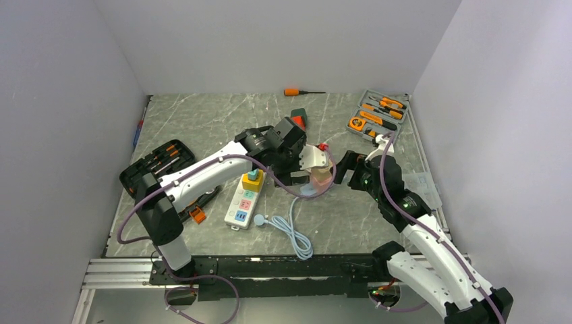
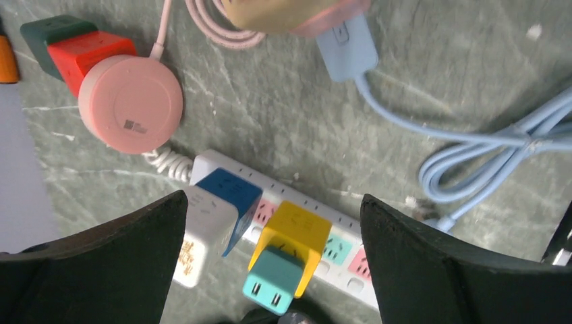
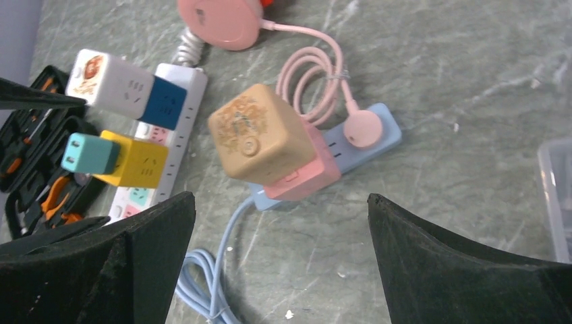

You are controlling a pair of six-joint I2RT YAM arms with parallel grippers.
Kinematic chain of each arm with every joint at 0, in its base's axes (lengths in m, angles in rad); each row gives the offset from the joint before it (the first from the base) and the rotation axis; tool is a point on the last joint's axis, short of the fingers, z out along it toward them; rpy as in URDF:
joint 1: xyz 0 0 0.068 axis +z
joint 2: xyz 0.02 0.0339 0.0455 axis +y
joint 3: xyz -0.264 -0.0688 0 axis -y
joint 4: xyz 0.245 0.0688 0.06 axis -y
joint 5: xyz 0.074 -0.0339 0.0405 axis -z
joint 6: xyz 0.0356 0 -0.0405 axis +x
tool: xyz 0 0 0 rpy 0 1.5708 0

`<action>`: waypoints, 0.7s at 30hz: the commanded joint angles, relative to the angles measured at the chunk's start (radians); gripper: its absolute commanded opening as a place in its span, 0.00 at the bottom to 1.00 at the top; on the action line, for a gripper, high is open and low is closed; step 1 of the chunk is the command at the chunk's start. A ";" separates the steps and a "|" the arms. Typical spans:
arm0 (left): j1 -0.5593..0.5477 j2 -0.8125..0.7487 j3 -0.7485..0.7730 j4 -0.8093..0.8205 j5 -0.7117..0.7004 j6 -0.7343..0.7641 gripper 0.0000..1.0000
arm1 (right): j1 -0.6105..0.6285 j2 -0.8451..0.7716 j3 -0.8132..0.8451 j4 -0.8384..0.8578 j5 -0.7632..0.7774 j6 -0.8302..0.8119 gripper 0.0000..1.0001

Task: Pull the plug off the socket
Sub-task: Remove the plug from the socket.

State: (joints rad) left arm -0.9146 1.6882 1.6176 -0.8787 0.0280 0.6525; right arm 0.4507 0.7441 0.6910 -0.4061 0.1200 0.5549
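Your grey-green marbled table carries a white power strip near its middle. A blue power strip lies just to its right, with its blue cable coiled toward the near edge. An orange screwdriver lies at the far edge, an open grey tool case at the far right and a black tool case on the left.

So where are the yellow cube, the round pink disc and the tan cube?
yellow cube [image 2: 297,229], left wrist view, on its upper yellow face.
round pink disc [image 2: 131,104], left wrist view, centre of its flat face.
tan cube [image 3: 260,138], right wrist view, on its patterned face.
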 commanded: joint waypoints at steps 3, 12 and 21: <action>0.015 0.033 0.046 0.141 0.134 -0.181 0.99 | -0.086 -0.029 -0.003 -0.062 0.024 0.037 1.00; 0.013 0.070 0.065 0.228 0.236 -0.284 0.99 | -0.216 0.027 -0.035 -0.074 -0.064 0.071 1.00; 0.039 0.197 0.235 0.170 0.237 -0.412 0.99 | -0.295 0.008 -0.103 -0.003 -0.114 0.117 1.00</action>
State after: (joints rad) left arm -0.8997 1.7844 1.6951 -0.6983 0.2272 0.3695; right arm 0.1642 0.7773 0.6056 -0.4713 0.0380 0.6376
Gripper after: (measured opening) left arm 0.994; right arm 0.994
